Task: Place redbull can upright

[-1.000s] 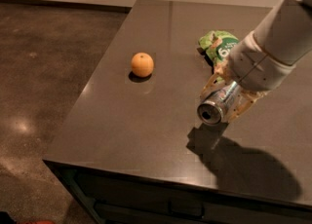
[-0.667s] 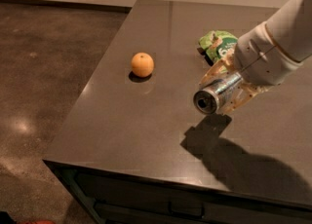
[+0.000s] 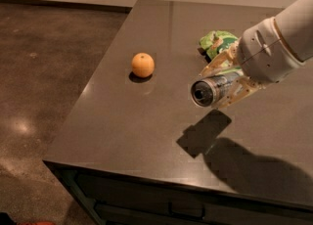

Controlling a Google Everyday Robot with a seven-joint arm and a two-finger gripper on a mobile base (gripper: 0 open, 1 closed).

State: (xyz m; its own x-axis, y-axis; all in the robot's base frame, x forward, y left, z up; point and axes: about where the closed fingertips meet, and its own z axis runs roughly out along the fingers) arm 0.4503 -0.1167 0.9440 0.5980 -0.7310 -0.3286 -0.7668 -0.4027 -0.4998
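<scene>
The redbull can (image 3: 211, 90) is a slim silver can held on its side, its shiny round end facing the camera. It hangs above the dark table (image 3: 122, 136), with its shadow on the surface below it. My gripper (image 3: 225, 81) is shut on the can, with one pale finger above it and one below. The white arm reaches in from the upper right.
An orange (image 3: 143, 65) sits on the table to the left of the can. A green crumpled bag (image 3: 217, 42) lies behind the gripper, partly hidden by it. The table's left and front edges drop to a brown floor.
The gripper has lifted the can higher above the table and moved it slightly left. The can's shadow has separated further from it. The orange and the bag have not moved.
</scene>
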